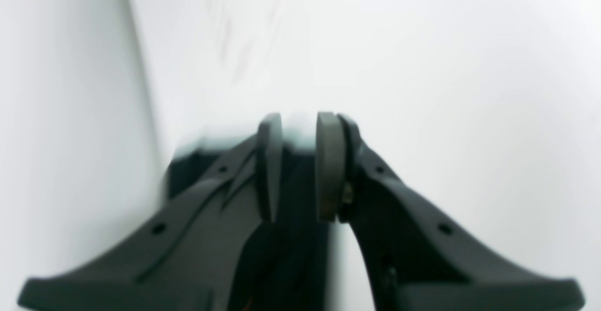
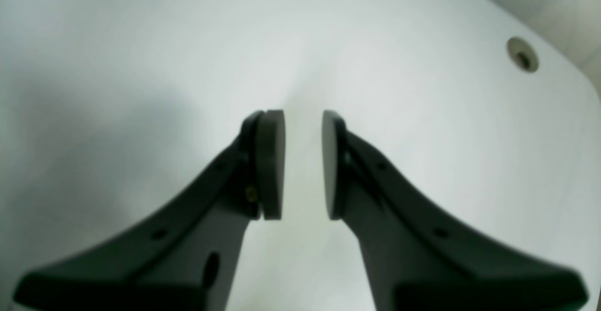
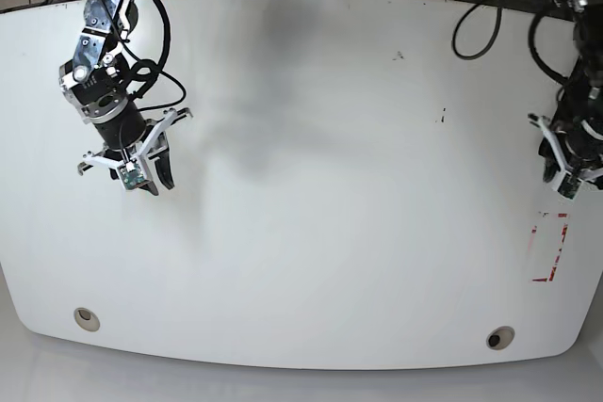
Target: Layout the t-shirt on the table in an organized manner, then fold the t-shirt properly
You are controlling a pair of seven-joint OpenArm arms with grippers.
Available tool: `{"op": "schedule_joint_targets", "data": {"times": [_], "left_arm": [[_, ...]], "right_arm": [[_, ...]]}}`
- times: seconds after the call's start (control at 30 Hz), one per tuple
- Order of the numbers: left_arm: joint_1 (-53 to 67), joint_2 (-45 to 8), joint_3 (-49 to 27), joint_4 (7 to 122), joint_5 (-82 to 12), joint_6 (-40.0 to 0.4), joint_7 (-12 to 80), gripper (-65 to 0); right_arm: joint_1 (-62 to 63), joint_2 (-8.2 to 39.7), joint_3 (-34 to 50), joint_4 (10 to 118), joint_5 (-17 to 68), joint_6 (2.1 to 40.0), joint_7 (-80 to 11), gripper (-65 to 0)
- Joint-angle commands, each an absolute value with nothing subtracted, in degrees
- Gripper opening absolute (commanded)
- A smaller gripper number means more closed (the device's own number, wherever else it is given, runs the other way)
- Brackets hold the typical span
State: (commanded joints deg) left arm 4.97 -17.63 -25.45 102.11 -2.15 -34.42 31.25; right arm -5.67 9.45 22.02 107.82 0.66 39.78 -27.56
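Note:
The white table (image 3: 330, 185) shows the t-shirt partly hidden at its right edge in the base view. My left gripper (image 1: 299, 118) is at the table's right edge in the base view (image 3: 570, 185). Black cloth, the t-shirt (image 1: 296, 236), lies on the table beyond its pads and spreads behind one finger. The jaws stand narrowly apart with nothing between them. This view is blurred, and no graphic or text shows. My right gripper (image 2: 303, 113) is open and empty just above bare table, at the left in the base view (image 3: 146, 179).
Two round grey holes (image 3: 87, 318) (image 3: 500, 337) sit near the front edge; one also shows in the right wrist view (image 2: 522, 55). A red-marked patch (image 3: 549, 247) lies just in front of the left gripper. Cables hang over the table's back edge.

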Motion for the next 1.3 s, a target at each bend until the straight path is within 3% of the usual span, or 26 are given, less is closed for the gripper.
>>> {"op": "schedule_joint_targets", "data": {"times": [0.23,0.5,0.73,1.1,1.3], "left_arm": [[7.87,-5.76,-24.13,96.92,7.69,-32.92,8.40,-53.6],[16.31,-0.22,-22.02,95.87,11.56,-26.07,-6.29,-53.6],[29.23,2.33,-22.02,102.99,11.30,-25.27,-6.02,-53.6],[52.00,8.92,-22.02,109.49,11.12,-25.27,-6.02,-53.7],[65.10,8.84,-19.47,109.14,6.64,-25.27,-6.11,-53.9]], "right_arm": [[-8.48,6.73,24.75,99.21,-2.77,39.69,-13.23,-52.0],[-16.75,4.79,26.77,98.42,-3.65,36.97,-1.36,-52.0],[-28.88,2.95,26.77,106.07,-3.03,36.62,-2.86,-52.0],[-50.07,2.51,26.86,112.75,6.64,36.62,-3.03,-52.0],[-60.79,2.42,26.59,112.75,8.66,36.62,-3.03,-52.0]]}}
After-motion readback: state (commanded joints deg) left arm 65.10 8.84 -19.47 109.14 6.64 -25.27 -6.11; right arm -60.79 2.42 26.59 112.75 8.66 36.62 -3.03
